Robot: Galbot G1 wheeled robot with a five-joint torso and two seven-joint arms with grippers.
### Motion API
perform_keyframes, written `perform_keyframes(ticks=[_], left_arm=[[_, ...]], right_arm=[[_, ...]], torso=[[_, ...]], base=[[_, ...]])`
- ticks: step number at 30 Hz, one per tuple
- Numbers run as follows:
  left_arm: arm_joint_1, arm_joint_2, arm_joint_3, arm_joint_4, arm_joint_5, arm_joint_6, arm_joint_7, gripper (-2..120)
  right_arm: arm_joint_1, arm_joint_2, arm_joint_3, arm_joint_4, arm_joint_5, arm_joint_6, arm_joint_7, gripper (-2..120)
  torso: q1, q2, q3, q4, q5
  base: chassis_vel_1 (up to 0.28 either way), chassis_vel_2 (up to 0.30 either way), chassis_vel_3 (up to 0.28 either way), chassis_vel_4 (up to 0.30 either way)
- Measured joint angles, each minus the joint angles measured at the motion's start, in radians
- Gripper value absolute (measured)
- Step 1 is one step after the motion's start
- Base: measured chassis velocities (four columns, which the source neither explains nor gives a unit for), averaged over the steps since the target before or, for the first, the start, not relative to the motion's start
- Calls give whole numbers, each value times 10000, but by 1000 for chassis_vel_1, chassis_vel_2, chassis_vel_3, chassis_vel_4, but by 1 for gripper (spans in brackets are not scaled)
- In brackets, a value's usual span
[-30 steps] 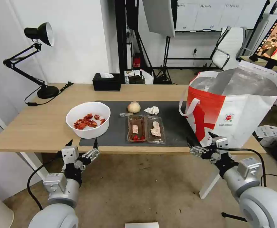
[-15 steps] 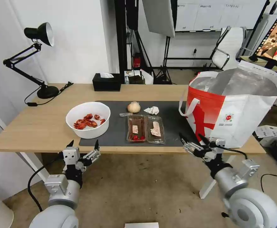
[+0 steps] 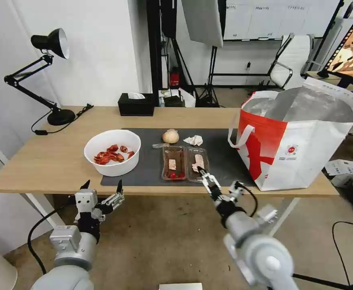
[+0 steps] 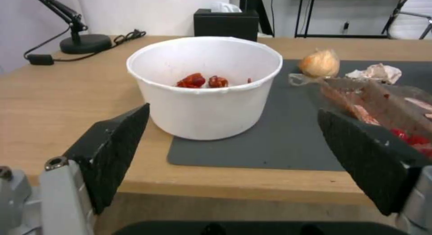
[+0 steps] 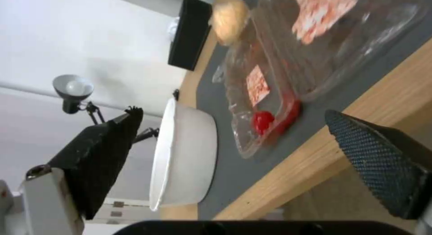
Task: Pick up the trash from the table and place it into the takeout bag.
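Black desk lamp [image 3: 47, 76], black tissue box [image 3: 136, 104].

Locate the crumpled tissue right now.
In the head view the crumpled white tissue lies on the dark grey mat, just right of the tan round lump and behind the clear plastic tray.

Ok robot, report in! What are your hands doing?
Right tool open, at clear tray's near edge. Left tool open, before white bowl. All trash on table. Nothing blocking.

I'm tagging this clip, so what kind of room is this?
Probably a studio or lab workspace: a desk lamp on the table, light stands with a softbox behind, and an office chair.
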Motion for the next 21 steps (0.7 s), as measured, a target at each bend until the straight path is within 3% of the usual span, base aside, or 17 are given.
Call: perform_keyframes(ticks=[15,21], left_arm=[[188,44,-128,105,-144,22,-25,100],[262,69,-227,91,-145,26,-49,100]], right_arm=[[2004,809,-685,-1782,223,-14,1286,100],[2131,891,-762,-1939,223,-23,1444,100]], torso=[[1,-1,1,0,2],[1,-1,0,-1,3]], base=[[0,0,0,0],[0,0,0,0]])
